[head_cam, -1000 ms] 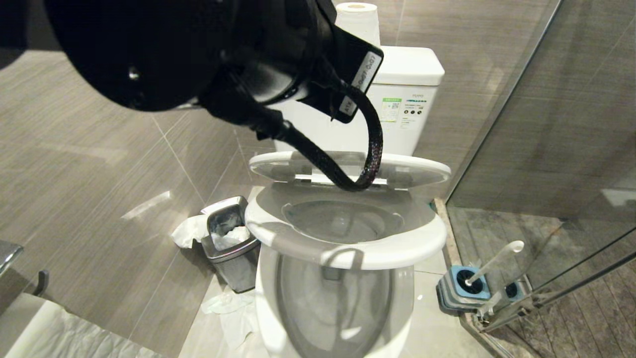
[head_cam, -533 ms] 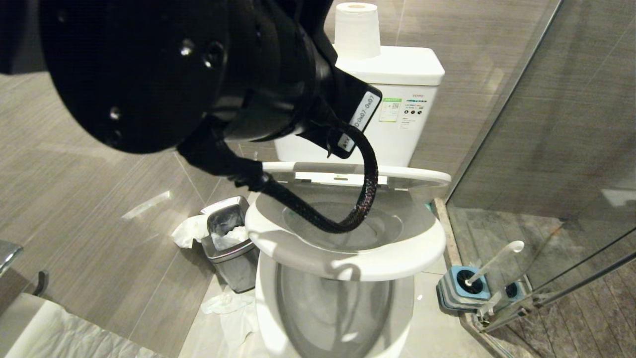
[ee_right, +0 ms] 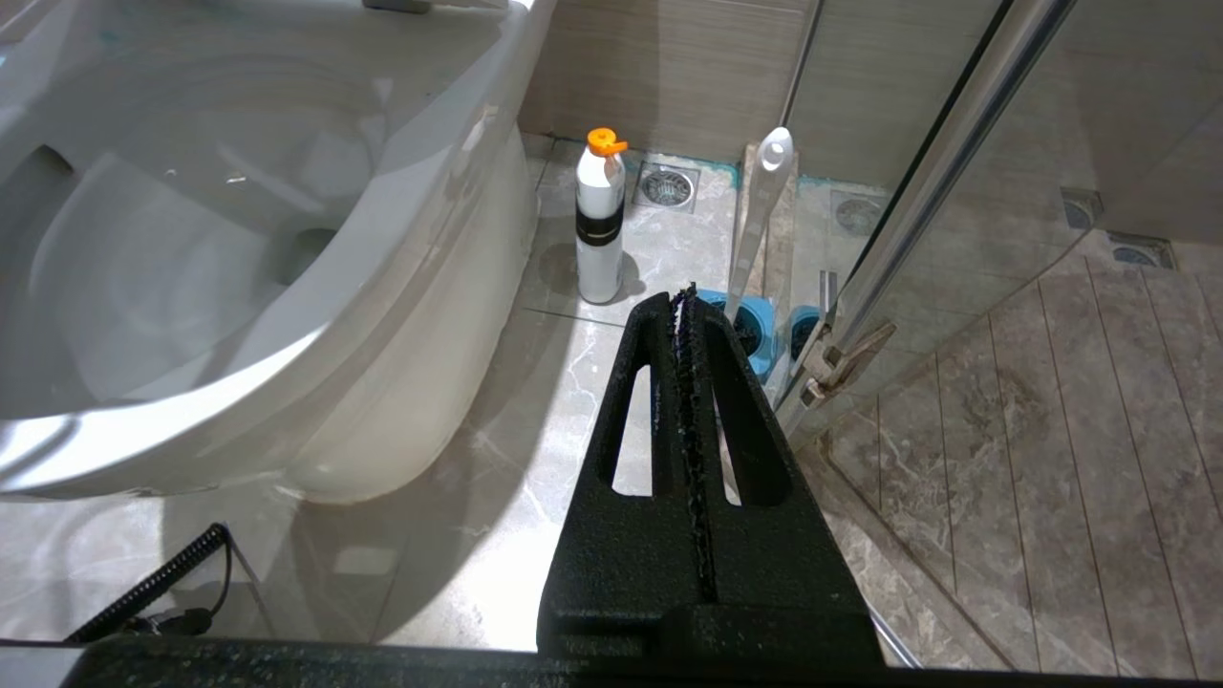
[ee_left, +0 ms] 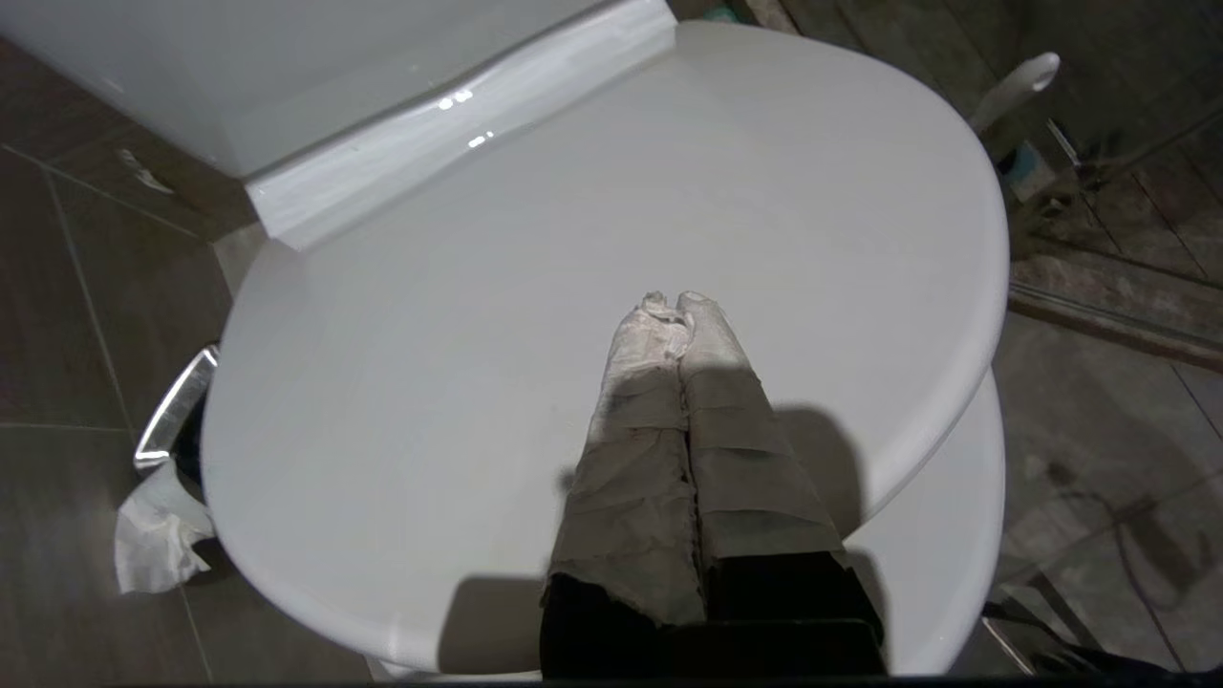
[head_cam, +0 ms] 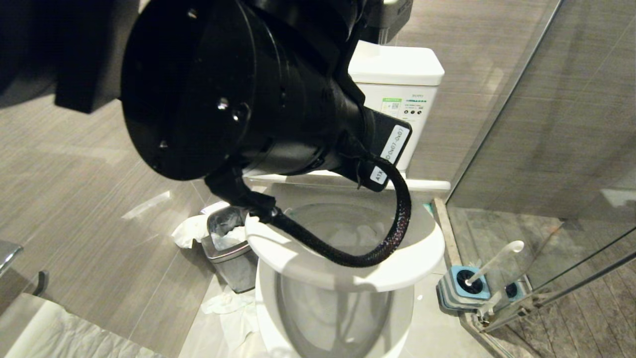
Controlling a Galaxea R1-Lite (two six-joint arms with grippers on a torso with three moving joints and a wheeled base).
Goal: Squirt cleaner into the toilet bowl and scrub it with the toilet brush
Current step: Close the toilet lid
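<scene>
Grey-tiled bathroom, robot facing the toilet bowl [head_cam: 348, 278], a glass shower screen [head_cam: 546, 149] on its right. Nearest in the right wrist view, the right gripper [ee_right: 684, 296] hangs low beside the bowl's outer wall, its black fingers pressed together on nothing. Just beyond its tip stands the toilet brush [ee_right: 760, 215] in its blue holder [ee_right: 740, 330], against the screen's edge; its long axis rises steeply from the holder, rounded handle tip uppermost. In the head view the handle [head_cam: 494, 261] leans up and to the right, away from the bowl. A white bottle with an orange cap [ee_right: 600, 220] stands upright on the floor a little farther on, between bowl and brush. The right arm appears the nearer to both. Farther off, the left gripper [ee_left: 676, 304], taped fingers closed and empty, lies over the toilet's lid [ee_left: 573, 287], which is not yet down and is being pushed lower.
</scene>
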